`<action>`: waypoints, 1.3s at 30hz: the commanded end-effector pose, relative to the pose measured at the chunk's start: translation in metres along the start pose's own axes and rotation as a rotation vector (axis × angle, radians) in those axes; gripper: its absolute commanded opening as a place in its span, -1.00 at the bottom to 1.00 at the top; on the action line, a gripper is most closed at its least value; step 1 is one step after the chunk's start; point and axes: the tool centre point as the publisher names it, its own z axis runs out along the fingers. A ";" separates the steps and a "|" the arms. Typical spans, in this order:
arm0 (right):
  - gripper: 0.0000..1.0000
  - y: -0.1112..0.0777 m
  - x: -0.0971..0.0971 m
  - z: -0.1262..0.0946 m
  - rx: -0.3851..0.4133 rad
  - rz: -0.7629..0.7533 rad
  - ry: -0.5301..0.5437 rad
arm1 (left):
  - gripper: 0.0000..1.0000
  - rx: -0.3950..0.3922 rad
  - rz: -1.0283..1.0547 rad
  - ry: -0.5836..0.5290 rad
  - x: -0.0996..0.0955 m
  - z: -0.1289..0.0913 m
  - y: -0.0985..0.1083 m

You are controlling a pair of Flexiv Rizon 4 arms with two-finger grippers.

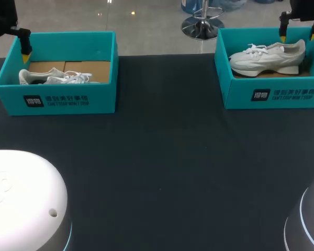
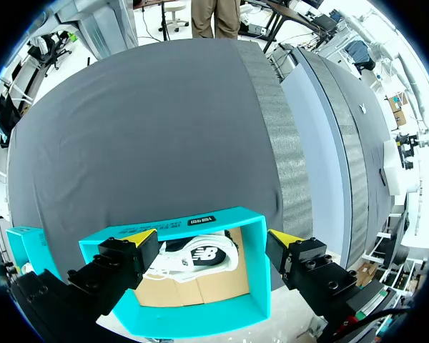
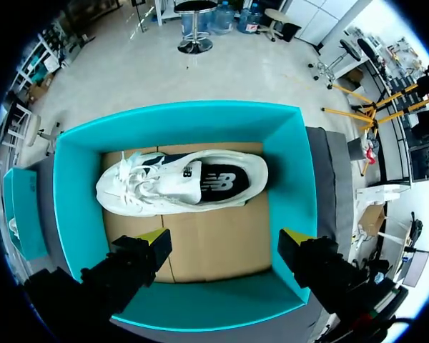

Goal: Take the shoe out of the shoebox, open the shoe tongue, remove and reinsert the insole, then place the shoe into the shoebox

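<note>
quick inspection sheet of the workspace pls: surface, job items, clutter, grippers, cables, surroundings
surface: dark table cloth, flat, carrying two boxes at the far edge
job's things: left shoebox with a white shoe inside; right shoebox with a second white shoe inside; both boxes have no lid on
clutter: nothing seen
grippers: left gripper open above the left shoebox; right gripper open above the right shoebox; neither touches a shoe
cables: nothing seen
surroundings: white rounded left base and right base at the near corners
</note>
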 end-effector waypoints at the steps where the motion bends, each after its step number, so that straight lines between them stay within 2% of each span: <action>1: 1.00 0.027 0.000 0.015 0.046 0.001 0.000 | 1.00 -0.002 0.000 0.002 0.000 0.000 -0.001; 8: 1.00 0.033 -0.014 0.033 0.025 0.023 0.054 | 1.00 -0.002 0.000 0.002 0.000 0.000 -0.001; 15: 1.00 0.038 -0.031 0.048 0.000 0.016 0.056 | 1.00 -0.002 0.000 0.002 0.000 0.000 -0.001; 26: 1.00 0.049 -0.036 0.062 -0.001 -0.036 0.064 | 1.00 -0.002 0.000 0.002 0.000 0.000 -0.001; 31: 1.00 0.056 -0.037 0.062 0.004 -0.051 0.051 | 1.00 -0.002 0.000 0.002 0.000 0.000 -0.001; 39: 1.00 0.065 -0.038 0.068 0.040 -0.075 0.020 | 1.00 -0.002 0.000 0.002 0.000 0.000 -0.001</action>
